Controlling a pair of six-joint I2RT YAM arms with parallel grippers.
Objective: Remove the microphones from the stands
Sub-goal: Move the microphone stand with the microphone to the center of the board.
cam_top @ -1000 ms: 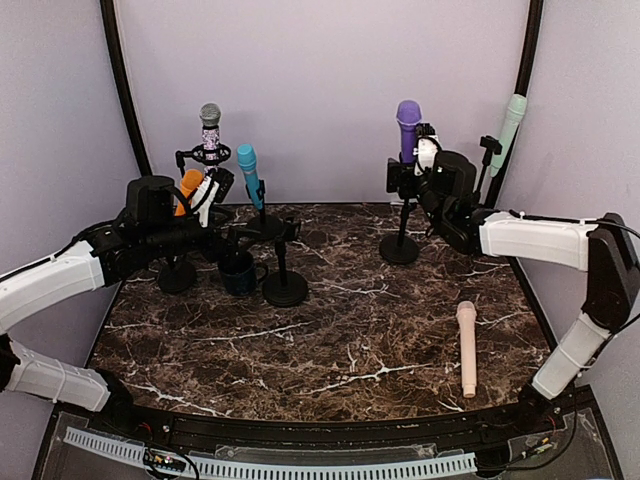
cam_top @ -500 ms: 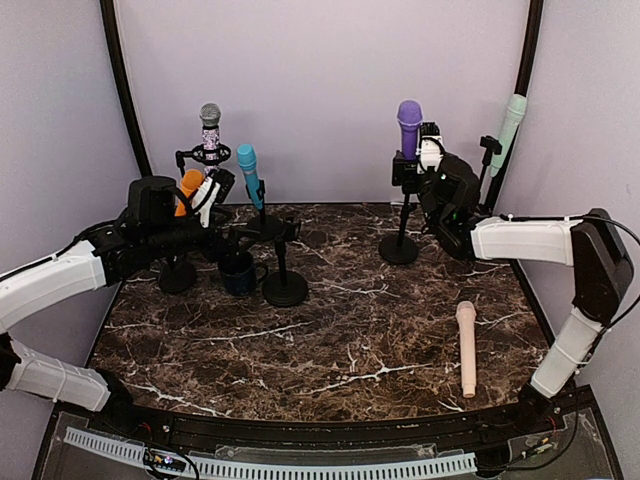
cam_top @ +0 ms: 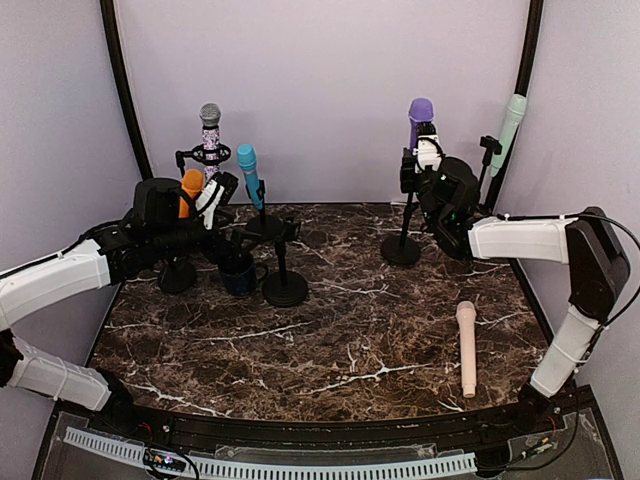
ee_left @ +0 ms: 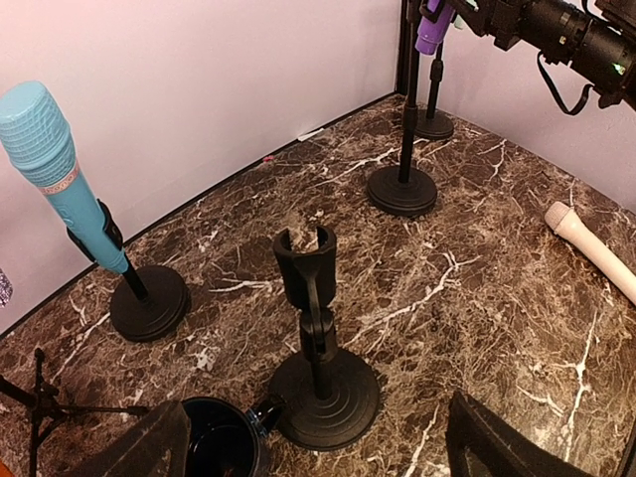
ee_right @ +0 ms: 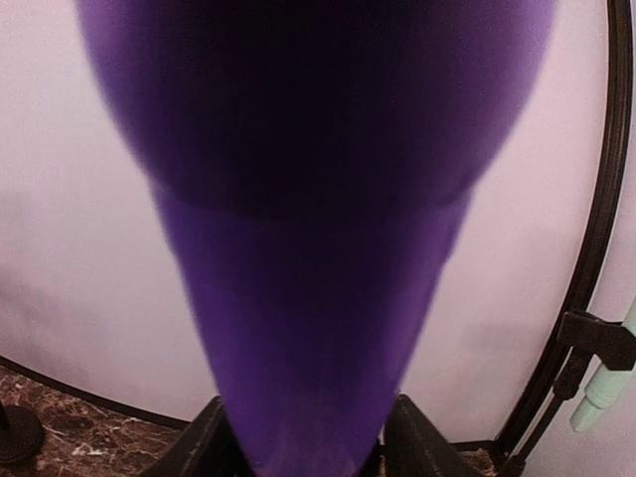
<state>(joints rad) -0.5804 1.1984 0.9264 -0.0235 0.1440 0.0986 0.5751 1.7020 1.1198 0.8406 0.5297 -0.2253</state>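
Observation:
The purple microphone (cam_top: 419, 118) stands upright in the clip of a black stand (cam_top: 402, 248) at the back right. My right gripper (cam_top: 422, 160) is at the microphone's handle just above the clip. In the right wrist view the purple microphone (ee_right: 318, 199) fills the frame, and both dark fingers (ee_right: 199, 442) press against its tapered lower end, the right gripper (ee_right: 308, 442) shut on it. My left gripper (cam_top: 215, 190) hovers at the back left, open and empty (ee_left: 318, 457). The left wrist view catches the purple microphone (ee_left: 433, 25) at its top edge.
At the back left stand an orange microphone (cam_top: 189, 188), a grey sparkly one (cam_top: 210, 130) and a teal one (cam_top: 249, 172). An empty black stand (cam_top: 284, 280) and a dark mug (cam_top: 240, 272) sit below my left gripper. A mint microphone (cam_top: 510, 125) is at far right; a beige one (cam_top: 467, 345) lies flat.
The right gripper's fingers have closed in on the purple microphone's handle, and the microphone has shifted slightly right and up. The left arm has barely moved.

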